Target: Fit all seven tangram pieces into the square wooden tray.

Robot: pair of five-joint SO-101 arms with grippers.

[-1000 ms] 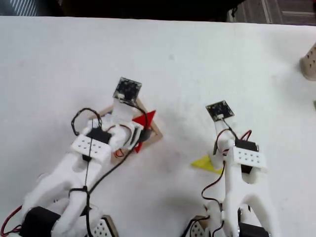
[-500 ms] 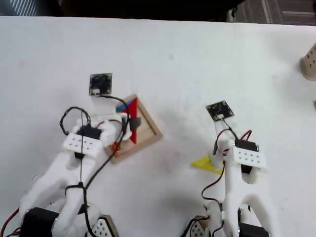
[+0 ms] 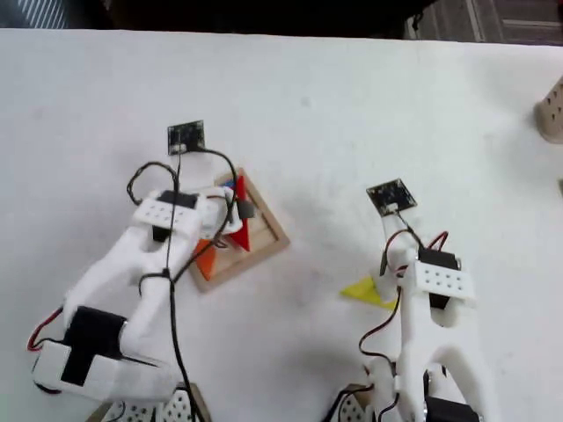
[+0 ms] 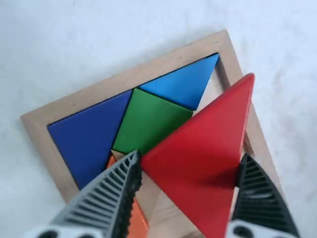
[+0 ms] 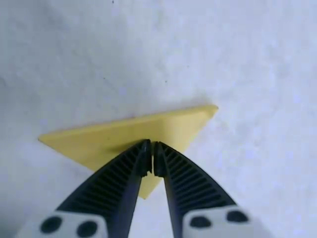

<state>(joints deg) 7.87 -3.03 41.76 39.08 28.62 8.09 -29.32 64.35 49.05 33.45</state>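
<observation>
While my left fingers (image 4: 115, 194) grip the red triangle (image 4: 198, 148), it hangs tilted over the tray's (image 4: 124, 83) gap beside the green piece (image 4: 148, 119).

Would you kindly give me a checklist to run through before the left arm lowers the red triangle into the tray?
1. Red triangle gripped by left gripper: ok.
2. Red triangle lined up with its gap: not ok, it hangs over the green piece and the wooden tray rim.
3. Gap beneath big enough: cannot tell, mostly hidden.
4. Dark blue triangle, light blue triangle seated flat: ok.
5. Yellow triangle in tray: not ok, on the table under the shut right gripper.
</observation>
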